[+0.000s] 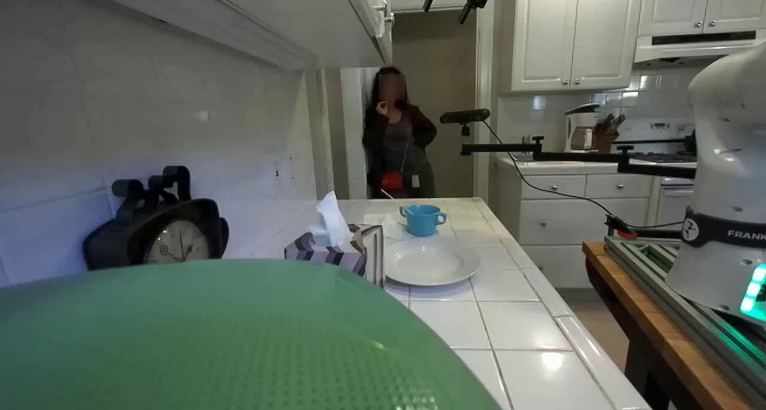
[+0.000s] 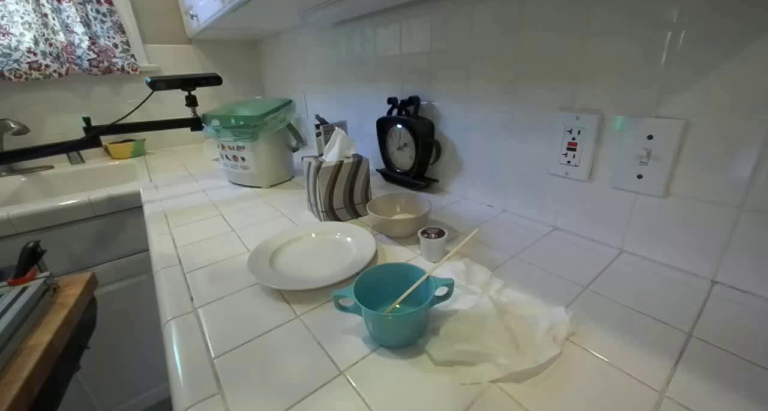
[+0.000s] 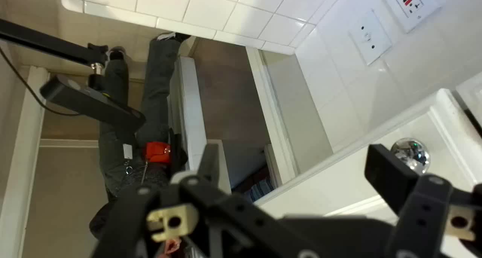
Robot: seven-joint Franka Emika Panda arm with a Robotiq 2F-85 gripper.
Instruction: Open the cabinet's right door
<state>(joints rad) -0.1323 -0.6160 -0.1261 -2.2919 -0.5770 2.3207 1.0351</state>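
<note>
"Over the counter (image 1: 520, 326), where's the right door (image 3: 339, 182)?"
"On the wall-hung cabinet (image 1: 287, 18), its knob (image 3: 414, 152) partly behind one fingertip (image 3: 386, 171) in the wrist view; touching, I can't tell."
"And the gripper (image 3: 297, 167)?"
"Spread wide, fingertips well apart"

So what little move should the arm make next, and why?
I'd probably shift the open end effector sideways until its fingers straddle the knob on the door: in the wrist view, the knob shows partly behind one finger, not between the two, so closing now would likely miss it.
</note>
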